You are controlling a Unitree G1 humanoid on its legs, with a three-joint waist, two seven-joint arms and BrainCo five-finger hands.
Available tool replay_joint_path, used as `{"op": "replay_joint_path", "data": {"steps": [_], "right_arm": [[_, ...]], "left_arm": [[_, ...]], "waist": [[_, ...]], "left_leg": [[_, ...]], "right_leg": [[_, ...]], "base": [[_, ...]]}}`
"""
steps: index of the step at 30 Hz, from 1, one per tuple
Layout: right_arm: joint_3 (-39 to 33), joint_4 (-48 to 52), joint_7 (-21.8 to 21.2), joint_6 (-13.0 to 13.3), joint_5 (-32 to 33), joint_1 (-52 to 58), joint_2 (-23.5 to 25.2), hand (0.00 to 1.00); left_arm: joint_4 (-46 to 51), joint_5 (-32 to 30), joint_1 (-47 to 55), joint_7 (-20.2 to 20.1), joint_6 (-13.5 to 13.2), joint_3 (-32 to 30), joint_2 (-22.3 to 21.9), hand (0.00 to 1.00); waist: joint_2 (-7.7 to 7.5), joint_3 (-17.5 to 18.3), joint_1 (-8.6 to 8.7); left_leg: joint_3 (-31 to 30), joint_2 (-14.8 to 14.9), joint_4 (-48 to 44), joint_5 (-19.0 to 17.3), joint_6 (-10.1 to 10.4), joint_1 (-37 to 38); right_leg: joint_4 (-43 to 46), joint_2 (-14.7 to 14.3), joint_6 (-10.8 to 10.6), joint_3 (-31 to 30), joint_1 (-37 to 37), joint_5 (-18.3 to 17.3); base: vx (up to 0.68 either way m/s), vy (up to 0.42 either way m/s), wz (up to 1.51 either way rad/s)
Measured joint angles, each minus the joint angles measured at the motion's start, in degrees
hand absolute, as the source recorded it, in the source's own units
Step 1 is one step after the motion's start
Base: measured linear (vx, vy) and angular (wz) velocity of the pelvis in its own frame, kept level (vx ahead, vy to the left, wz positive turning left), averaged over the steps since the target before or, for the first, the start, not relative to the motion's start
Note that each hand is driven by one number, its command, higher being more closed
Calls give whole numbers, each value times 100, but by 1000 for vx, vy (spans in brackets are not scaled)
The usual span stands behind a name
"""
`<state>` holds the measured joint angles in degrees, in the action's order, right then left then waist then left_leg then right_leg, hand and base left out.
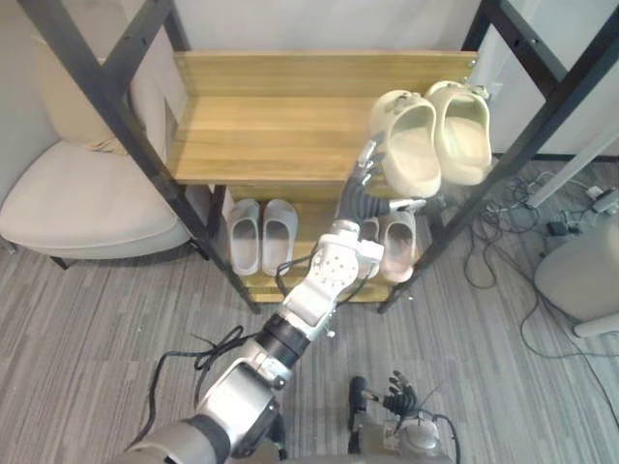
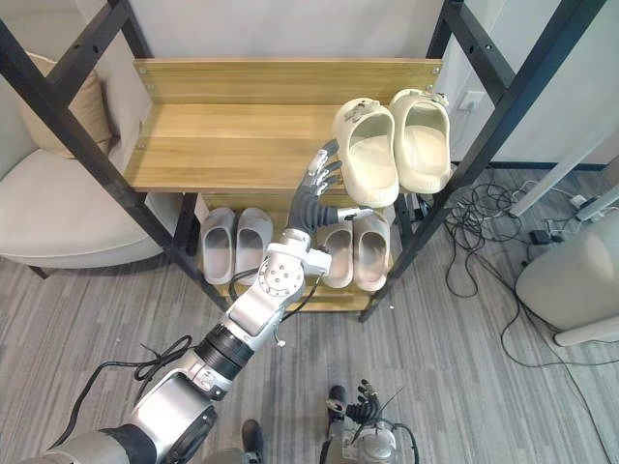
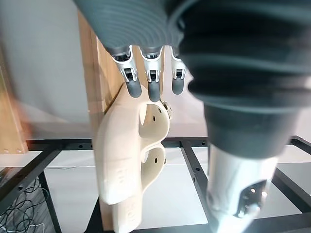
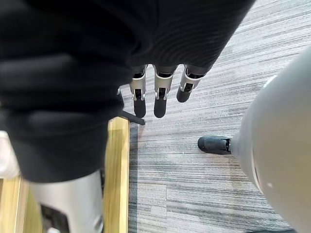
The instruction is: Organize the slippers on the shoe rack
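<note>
Where cream clogs point(image 1: 414, 145) overhang the shelf point(image 1: 261, 135), left robot hand point(image 1: 360, 198) alongside, armchair point(image 1: 77, 193) nearby

Grey striped carpet point(image 1: 87, 329); cream armchair point(image 1: 77, 203) left (cushion point(image 1: 53, 97) on it); white wall point(image 1: 319, 24).

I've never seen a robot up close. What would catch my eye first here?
A pair of cream clogs sits at the right end of the rack's top shelf, jutting over its front edge. The robot's left hand reaches up with straight fingers against the left clog. Below, grey slippers sit on the lower shelf.
</note>
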<state>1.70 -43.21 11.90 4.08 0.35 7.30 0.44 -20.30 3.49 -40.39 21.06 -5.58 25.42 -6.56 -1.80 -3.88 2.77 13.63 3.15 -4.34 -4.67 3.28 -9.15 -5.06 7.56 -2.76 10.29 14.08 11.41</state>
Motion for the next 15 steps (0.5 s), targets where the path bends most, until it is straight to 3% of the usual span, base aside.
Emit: {"op": "replay_joint_path", "data": {"steps": [15], "right_arm": [[-102, 287, 1, -5, 34, -44, 180, 0]], "left_arm": [[-207, -111, -717, 3, 26, 6, 6, 0]], "waist": [[-179, -127, 63]], "left_leg": [[168, 49, -589, -412, -84, -300]], "right_leg": [[176, 28, -65, -188, 205, -57]], "base": [[-13, 44, -6]]}}
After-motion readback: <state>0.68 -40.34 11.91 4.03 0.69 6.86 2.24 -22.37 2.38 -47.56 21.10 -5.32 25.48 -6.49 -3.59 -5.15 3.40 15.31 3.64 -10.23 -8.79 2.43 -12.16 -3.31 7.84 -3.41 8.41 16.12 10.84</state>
